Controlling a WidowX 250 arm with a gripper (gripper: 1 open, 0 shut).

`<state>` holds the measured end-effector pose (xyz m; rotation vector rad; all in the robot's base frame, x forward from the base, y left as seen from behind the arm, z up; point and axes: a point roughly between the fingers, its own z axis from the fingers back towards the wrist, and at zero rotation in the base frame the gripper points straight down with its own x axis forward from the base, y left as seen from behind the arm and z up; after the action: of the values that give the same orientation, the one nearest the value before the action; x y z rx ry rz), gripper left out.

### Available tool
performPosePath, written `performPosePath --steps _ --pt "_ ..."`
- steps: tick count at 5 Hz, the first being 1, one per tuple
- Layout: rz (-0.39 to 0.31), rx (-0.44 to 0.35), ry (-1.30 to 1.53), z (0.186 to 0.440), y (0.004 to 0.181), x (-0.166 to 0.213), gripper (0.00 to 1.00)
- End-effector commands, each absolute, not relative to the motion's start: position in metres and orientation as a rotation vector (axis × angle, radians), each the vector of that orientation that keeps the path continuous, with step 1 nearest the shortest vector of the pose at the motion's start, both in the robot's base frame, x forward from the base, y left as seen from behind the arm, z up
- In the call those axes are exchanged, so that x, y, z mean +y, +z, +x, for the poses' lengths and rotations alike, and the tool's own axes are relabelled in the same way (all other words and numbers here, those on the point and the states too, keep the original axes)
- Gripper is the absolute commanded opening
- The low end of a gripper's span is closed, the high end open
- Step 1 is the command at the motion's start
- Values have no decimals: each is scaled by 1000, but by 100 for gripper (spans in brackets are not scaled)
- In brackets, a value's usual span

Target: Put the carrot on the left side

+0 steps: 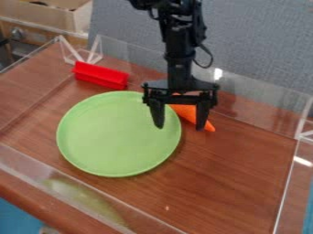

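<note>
The small orange carrot [192,113] lies on the wooden table just right of the green plate [116,133], partly hidden by my gripper. My gripper [184,116] points down over it with its jaws open wide. One dark finger [158,113] stands at the plate's right rim and the other finger [210,118] at the carrot's right end. The fingers straddle the carrot and nothing is held. Whether the fingertips touch the table I cannot tell.
A red rectangular block [99,74] lies behind the plate at the back left. Clear plastic walls [37,57] enclose the table surface on all sides. Bare wood shows to the right and front of the plate.
</note>
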<state>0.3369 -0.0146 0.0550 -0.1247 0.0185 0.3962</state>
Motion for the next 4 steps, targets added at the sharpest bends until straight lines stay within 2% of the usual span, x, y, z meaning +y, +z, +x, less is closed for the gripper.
performPosePath --steps 1,3,4 --pt "-165 -74 512 360 70 -2 100" --pt "-185 -128 763 398 61 2 100" --pt "-178 -136 820 407 60 4 100"
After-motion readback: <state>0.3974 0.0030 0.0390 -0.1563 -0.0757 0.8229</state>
